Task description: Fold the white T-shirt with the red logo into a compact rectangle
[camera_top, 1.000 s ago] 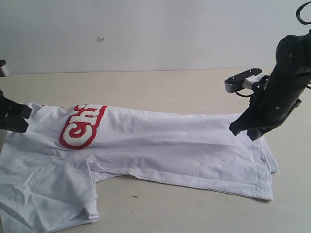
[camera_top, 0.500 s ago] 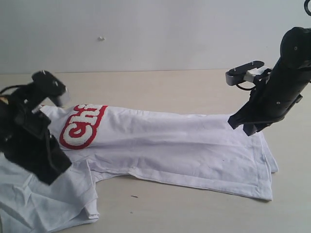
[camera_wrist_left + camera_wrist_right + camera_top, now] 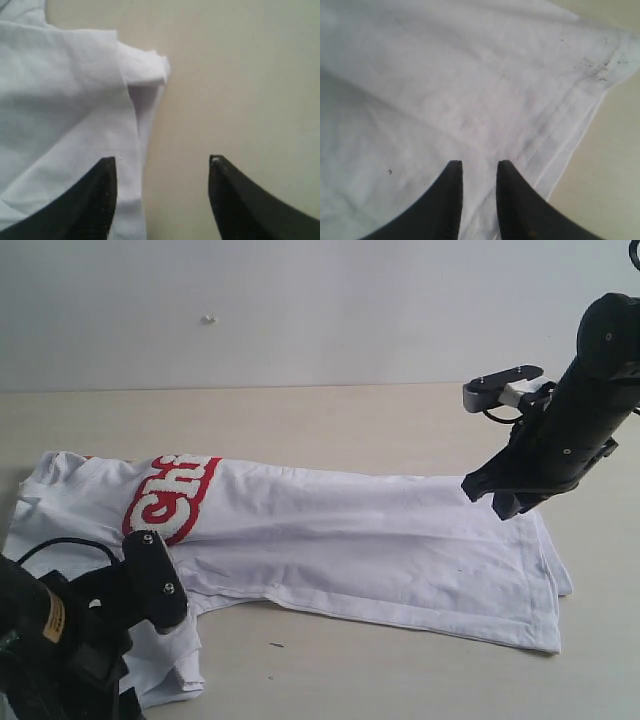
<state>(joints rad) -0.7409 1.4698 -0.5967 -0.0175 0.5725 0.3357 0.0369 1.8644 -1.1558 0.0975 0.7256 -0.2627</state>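
The white T-shirt [image 3: 380, 540] lay on the table [image 3: 330, 420], stretched from left to right in the exterior view. I judge the folding only started: one long side seemed already turned over the body, because the red logo [image 3: 170, 498] showed only its first letters. The near sleeve [image 3: 172, 645] was not yet folded in, and the folds across the length were still left, so the compact rectangle was far away.

The left gripper [image 3: 161, 161] was spread wide and held nothing. One finger stood over the edge of the cloth and the other over the bare table. The right gripper [image 3: 479, 164] hung over the hem [image 3: 560, 130], its fingers close together with a narrow gap, pinching nothing.

Half a second earlier the left arm stood higher, over the shoulder part beside the logo. Now it had come down to the near edge by the sleeve. The right arm had hardly moved, and the shirt lay as before.
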